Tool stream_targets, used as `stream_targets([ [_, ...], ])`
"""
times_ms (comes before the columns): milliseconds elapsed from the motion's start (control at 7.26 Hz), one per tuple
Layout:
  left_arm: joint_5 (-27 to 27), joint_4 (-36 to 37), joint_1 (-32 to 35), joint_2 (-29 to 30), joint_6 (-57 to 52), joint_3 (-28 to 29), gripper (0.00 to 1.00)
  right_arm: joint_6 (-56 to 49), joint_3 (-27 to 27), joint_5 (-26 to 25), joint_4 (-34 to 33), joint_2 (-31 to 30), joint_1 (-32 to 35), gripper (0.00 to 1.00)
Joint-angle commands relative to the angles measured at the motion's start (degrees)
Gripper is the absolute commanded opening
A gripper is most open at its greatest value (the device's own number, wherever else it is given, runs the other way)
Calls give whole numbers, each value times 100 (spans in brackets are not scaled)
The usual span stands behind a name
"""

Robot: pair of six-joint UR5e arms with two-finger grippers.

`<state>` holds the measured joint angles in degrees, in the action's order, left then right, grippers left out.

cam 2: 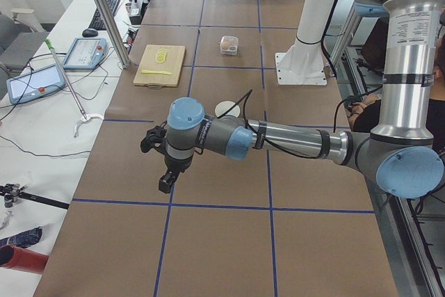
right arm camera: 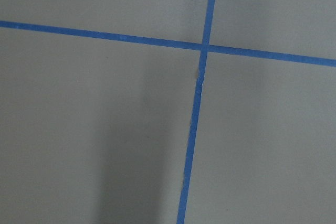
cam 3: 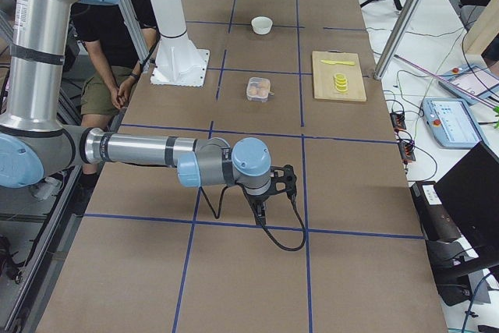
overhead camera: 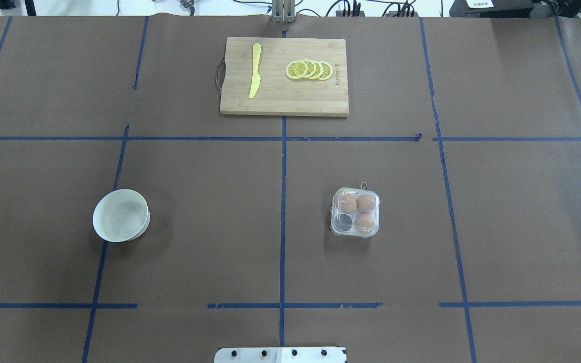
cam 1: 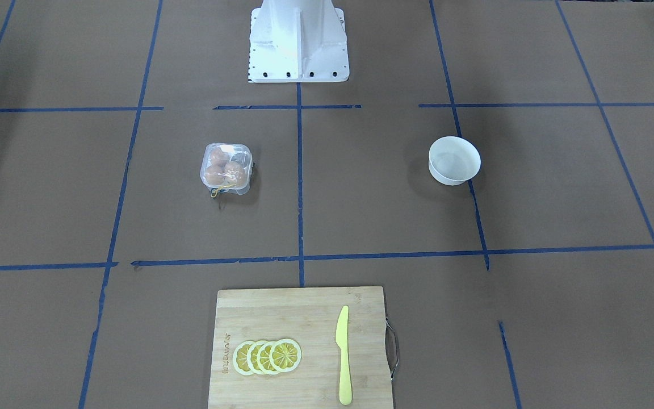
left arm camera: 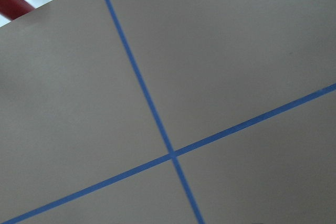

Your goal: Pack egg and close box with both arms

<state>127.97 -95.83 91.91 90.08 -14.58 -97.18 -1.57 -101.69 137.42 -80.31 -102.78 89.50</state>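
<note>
Trouble, as I judge it, starts at the far left. My left end effector [cam 2: 165, 184] hangs over the end of the tabletop [overhead camera: 210, 227], well apart from everything. It shows only from the side, so I cannot tell how wide its fingers stand, though they carry nothing, and its wrist camera gives me nothing but bare paper and tape. Bringing it in on that feed, I could clip the white bowl [overhead camera: 121, 216], which looks empty and sits between that arm and the work. The cutting board [overhead camera: 280, 98] across the middle lies out of the path and worries me little. Right of centre sits the box [overhead camera: 343, 222], with three eggs [overhead camera: 365, 203] in its cells and one cell bare. No loose egg shows anywhere, so I see nothing to fill that cell with. The lid seems to lie down over the eggs, but I cannot tell whether it is latched. Pressing it unevenly could slide the light carton on the paper, pinch the yellow string [cam 1: 221, 190] in the seam, or crack a shell. Farthest right, the right end effector [cam 3: 260, 208] is just as remote and its opening just as unreadable. Two arms converging on one small box could collide.
</note>
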Motion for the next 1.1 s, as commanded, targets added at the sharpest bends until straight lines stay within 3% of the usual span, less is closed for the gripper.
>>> stream_targets([
  [0, 0, 1482, 178, 27, -247, -587, 99, 25, -10, -450, -106, 317, -326, 100],
  [275, 26, 1524, 169, 10, 162, -434, 99, 17, 18, 45, -362, 391, -319, 100],
  [551, 788, 1463, 152, -174, 448, -477, 100, -45, 96, 66, -371, 382, -328, 100],
  [964, 747, 1128, 160, -334, 439, -556, 100, -45, -25, 180, -318, 346, -310, 100],
])
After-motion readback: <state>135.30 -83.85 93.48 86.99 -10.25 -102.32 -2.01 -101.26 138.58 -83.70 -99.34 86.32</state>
